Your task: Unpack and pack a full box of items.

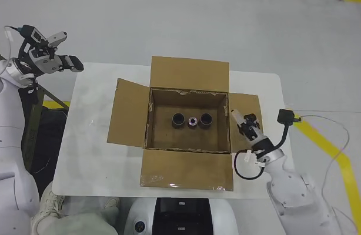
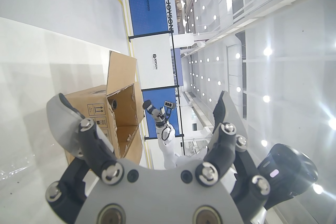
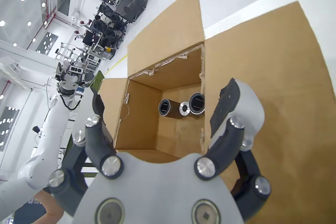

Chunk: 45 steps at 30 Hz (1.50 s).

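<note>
An open cardboard box point(image 1: 129, 111) stands in the middle of the white table point(image 1: 89, 147), all its flaps spread outward. On its floor stand two dark cylinders point(image 1: 179, 120) point(image 1: 205, 120) with a small silver one point(image 1: 193, 122) between them. The right wrist view looks into the box point(image 3: 262, 64) at the same dark cylinders point(image 3: 164, 107) point(image 3: 197, 103) and silver piece point(image 3: 184, 109). My right gripper point(image 1: 243, 119) point(image 3: 164, 97) hovers open and empty over the box's right flap. My left gripper point(image 1: 66, 51) point(image 2: 141, 104) is open and empty, raised beyond the table's far left corner, with the box point(image 2: 89, 101) some way off.
Bare table surface lies left and right of the box's flaps. A cable point(image 1: 321, 120) trails from the right arm over the floor. Yellow floor lines point(image 1: 330, 153) run beside the table's right side.
</note>
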Motion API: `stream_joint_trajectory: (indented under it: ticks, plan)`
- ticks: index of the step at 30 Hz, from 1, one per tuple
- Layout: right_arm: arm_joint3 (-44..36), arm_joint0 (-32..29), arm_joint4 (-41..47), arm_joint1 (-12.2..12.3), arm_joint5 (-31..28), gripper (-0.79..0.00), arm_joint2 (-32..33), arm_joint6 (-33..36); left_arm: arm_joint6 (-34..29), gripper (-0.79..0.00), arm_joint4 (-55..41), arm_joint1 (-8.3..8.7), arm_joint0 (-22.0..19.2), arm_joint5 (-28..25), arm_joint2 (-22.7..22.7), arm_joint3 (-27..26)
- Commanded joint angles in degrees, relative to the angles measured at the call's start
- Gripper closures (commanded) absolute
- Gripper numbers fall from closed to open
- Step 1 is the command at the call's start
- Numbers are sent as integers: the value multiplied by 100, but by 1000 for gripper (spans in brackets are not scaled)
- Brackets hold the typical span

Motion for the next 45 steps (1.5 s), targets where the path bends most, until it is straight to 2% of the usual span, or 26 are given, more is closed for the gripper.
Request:
stream_joint_trajectory:
  ticks: [1,10,18,33,36,45]
  plan:
    - [-88,96,-142,0,60,-785,-79,173,0,-785,1,0,1,1,-2,-2]
    - [-6,1111,-777,-55,540,-785,-873,1341,0,-785,1,0,1,1,-2,-2]
    - [293,2079,-1356,-115,1159,-785,-1532,2735,0,-785,1,0,1,1,-2,-2]
    - [913,3330,-2916,-232,1985,-785,-2587,4944,0,-785,1,0,1,1,-2,-2]
    - [1024,3525,-2963,-279,1984,-785,-2738,5158,0,-785,1,0,1,1,-2,-2]
    - [1024,3525,-2963,-279,1984,-785,-2738,5158,0,-785,1,0,1,1,-2,-2]
